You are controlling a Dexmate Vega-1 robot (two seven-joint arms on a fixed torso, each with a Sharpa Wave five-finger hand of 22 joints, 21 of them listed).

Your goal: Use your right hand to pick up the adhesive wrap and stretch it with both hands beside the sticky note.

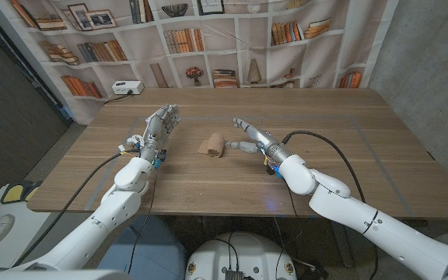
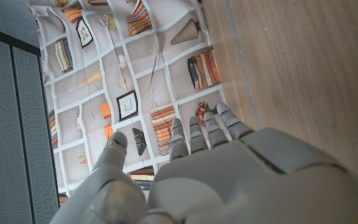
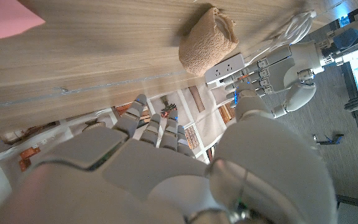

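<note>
- The adhesive wrap (image 1: 213,145) — a tan roll — lies on the wooden table (image 1: 348,148) between the two hands, its long axis running away from the robot.
- The right hand (image 1: 249,138) is open and empty, just beside the roll — nearer than the left.
- The left hand (image 1: 160,125) is open, fingers raised, farther off on the roll's other side.
- A pink sticky note (image 3: 5,17), cut off at the frame edge, lies under the right wrist.
</note>
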